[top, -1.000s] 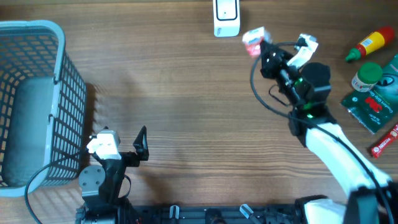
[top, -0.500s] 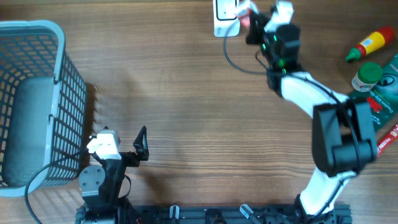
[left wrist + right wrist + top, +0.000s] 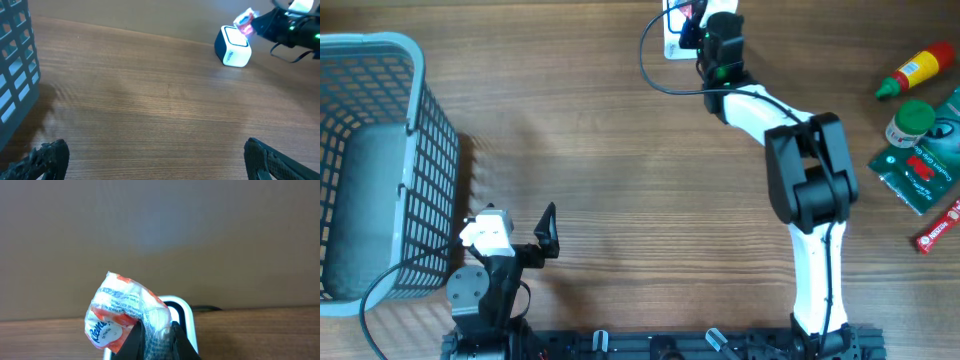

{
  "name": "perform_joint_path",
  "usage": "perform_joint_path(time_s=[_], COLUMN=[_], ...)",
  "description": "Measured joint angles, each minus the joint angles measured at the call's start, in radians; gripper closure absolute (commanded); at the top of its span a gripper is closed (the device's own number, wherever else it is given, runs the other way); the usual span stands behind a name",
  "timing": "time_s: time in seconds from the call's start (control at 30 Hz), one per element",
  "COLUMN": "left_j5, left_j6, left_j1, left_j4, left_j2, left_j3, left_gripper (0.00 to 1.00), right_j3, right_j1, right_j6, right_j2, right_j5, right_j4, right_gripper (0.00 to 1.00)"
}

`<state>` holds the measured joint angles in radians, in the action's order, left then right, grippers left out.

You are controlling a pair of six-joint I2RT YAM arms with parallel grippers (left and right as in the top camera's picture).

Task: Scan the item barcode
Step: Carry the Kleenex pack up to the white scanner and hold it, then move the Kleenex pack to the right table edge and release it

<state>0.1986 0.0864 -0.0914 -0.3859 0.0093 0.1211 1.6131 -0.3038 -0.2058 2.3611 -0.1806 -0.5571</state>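
Left gripper [image 3: 517, 235]: near table edge, beside blue basket [image 3: 380, 48], jaws wide apart, holding nothing. Wooden table [image 3: 620, 170]. Right gripper [image 3: 156, 342]: far edge, jaws clamped on tissue pack [image 3: 125, 315], held close over white scanner [image 3: 234, 46]. Sauce bottle [image 3: 917, 72]: far right.
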Motion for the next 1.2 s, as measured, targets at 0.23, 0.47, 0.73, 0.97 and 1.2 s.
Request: perform_joint_path(time_s=[0.23,0.47,0.73,0.97,1.2], left_j5=[0.000,0.000,0.000,0.000,0.000], left_j6=[0.000,0.000,0.000,0.000,0.000], left_j1=[0.000,0.000,0.000,0.000,0.000], left_j4=[0.000,0.000,0.000,0.000,0.000], left_j2=[0.000,0.000,0.000,0.000,0.000], left_j3=[0.000,0.000,0.000,0.000,0.000], left_gripper=[0.00,0.00,0.00,0.00,0.00], right_j3=[0.031,0.038,0.041,0.065,-0.042], right_j1=[-0.006,-0.006,0.007,0.166,0.361], right_j6=[0.037,0.047,0.031,-0.164,-0.344], right_j2=[0.005,-0.024,-0.365,-0.576,-0.437], right_j5=[-0.084,-0.249,-0.591,-0.625,-0.468], right_j4=[-0.001,0.181,0.668,1.133,1.155], right_gripper=[0.96,0.96,0.96,0.96,0.96])
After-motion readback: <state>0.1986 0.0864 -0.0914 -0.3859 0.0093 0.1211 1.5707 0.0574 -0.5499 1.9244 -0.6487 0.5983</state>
